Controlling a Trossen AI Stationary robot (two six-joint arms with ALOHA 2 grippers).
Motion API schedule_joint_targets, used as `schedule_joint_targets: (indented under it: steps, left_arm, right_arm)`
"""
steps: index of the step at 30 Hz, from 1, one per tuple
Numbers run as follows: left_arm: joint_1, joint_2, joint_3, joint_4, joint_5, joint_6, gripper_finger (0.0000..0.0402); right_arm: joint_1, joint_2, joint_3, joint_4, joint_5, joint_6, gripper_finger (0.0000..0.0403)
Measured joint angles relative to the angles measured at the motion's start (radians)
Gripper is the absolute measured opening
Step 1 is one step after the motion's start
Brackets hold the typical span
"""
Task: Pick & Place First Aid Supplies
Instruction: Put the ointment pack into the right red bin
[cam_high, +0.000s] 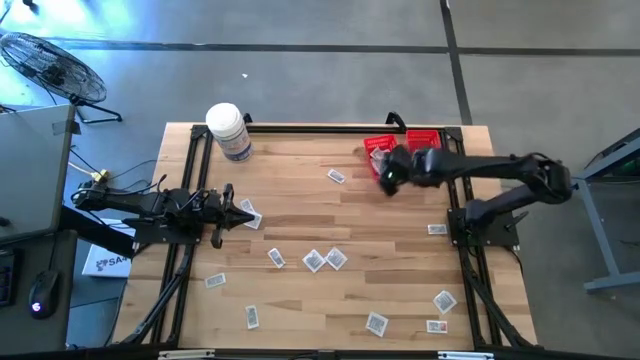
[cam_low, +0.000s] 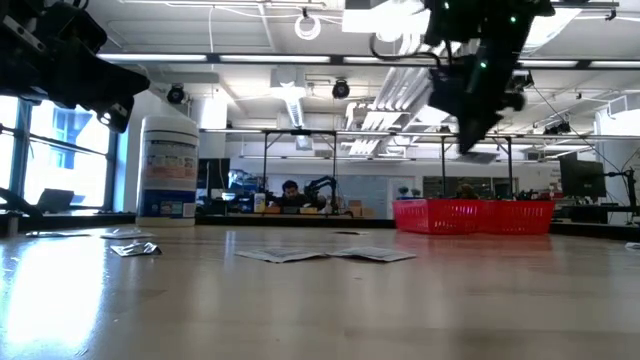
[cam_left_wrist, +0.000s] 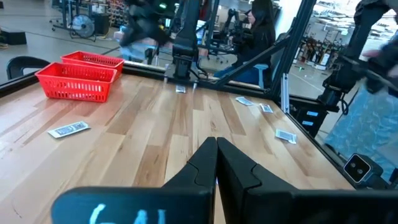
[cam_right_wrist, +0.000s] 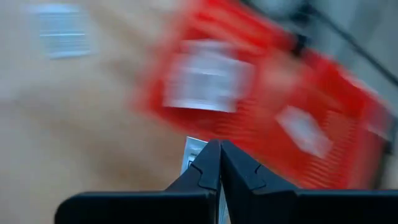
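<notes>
the right gripper (cam_high: 386, 180) hangs above the worktop (cam_high: 330, 215) at the near edge of the red baskets (cam_high: 405, 148), its jaws pressed together on a small white packet (cam_right_wrist: 194, 153) whose corner peeks out beside the fingertips in the right wrist view. at least two packets already lie inside the baskets. the step in hand looks like the drop: carry the packet fully over the basket's rim before parting the jaws, low enough that the light packet doesn't flutter out, but clear of the mesh wall. the left gripper (cam_high: 243, 212) waits raised at the left of the worktop, jaws pressed together and seemingly holding nothing, with a packet (cam_high: 251, 218) on the worktop below its tips. many more packets (cam_high: 324, 259) lie scattered across the worktop, and a white bottle (cam_high: 229, 131) stands at the far left corner.
</notes>
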Motion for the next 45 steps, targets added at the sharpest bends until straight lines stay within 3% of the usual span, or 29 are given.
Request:
schedule_joint_targets:
  steps: [4, 13, 21, 28, 36, 40, 45]
  left_arm:
    - [0.0, 0.0, 0.0, 0.0, 0.0, 0.0, 0.0001]
    - [0.0, 0.0, 0.0, 0.0, 0.0, 0.0, 0.0001]
    - [0.0, 0.0, 0.0, 0.0, 0.0, 0.0, 0.0001]
    - [0.0, 0.0, 0.0, 0.0, 0.0, 0.0, 0.0001]
    - [0.0, 0.0, 0.0, 0.0, 0.0, 0.0, 0.0001]
    - [0.0, 0.0, 0.0, 0.0, 0.0, 0.0, 0.0001]
    - [0.0, 0.0, 0.0, 0.0, 0.0, 0.0, 0.0001]
  right_arm:
    - [-0.157, -0.011, 0.0, -0.075, 0.061, 0.028, 0.0001]
    - [-0.433, 0.095, 0.0, 0.081, 0.093, -0.178, 0.0001]
    - [-0.547, 0.261, 0.0, 0.18, 0.067, -0.271, 0.0006]
    - [-0.572, 0.317, 0.002, 0.196, 0.054, -0.296, 0.0029]
    - [-0.564, 0.203, 0.002, 0.086, 0.007, -0.381, 0.0086]
    - [-0.46, 0.094, 0.002, -0.034, -0.128, -0.384, 0.0094]
    - [-0.229, -0.006, 0.002, -0.15, -0.301, -0.302, 0.0095]
